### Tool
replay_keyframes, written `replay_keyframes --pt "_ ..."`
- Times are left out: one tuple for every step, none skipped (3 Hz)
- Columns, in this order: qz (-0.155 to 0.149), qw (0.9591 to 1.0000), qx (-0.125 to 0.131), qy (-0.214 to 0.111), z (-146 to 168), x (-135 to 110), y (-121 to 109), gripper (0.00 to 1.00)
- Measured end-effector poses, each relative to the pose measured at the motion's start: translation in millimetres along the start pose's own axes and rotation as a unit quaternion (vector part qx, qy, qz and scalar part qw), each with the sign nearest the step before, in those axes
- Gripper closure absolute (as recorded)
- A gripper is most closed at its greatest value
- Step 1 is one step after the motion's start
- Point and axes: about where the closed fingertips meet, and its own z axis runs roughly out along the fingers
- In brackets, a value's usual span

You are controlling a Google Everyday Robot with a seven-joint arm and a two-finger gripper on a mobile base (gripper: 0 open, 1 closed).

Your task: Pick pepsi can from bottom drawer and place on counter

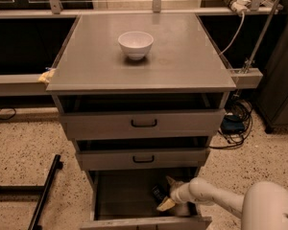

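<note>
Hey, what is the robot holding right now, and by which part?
Nothing. The end effector is in the bottom drawer at the pepsi can, but it is open.

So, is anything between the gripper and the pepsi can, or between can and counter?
Nothing visible separates gripper and pepsi can in the bottom drawer. Above, two part-open drawers jut out; a white bowl stands on the counter.

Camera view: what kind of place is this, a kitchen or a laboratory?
Probably a lab or workshop: a grey drawer cabinet on speckled floor, loose cables beside it. The gripper is inside the bottom drawer.
</note>
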Motion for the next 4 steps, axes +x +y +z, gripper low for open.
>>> replay_keyframes --pt "0.004 1.0000 0.002 0.004 7 11 -2 0.10" --pt "0.012 0.9999 0.004 0.009 17 25 -4 0.12" --pt "0.019 0.9997 0.005 0.013 28 38 -5 0.13" --pt "0.026 0.9995 0.001 0.020 38 52 -2 0.17"
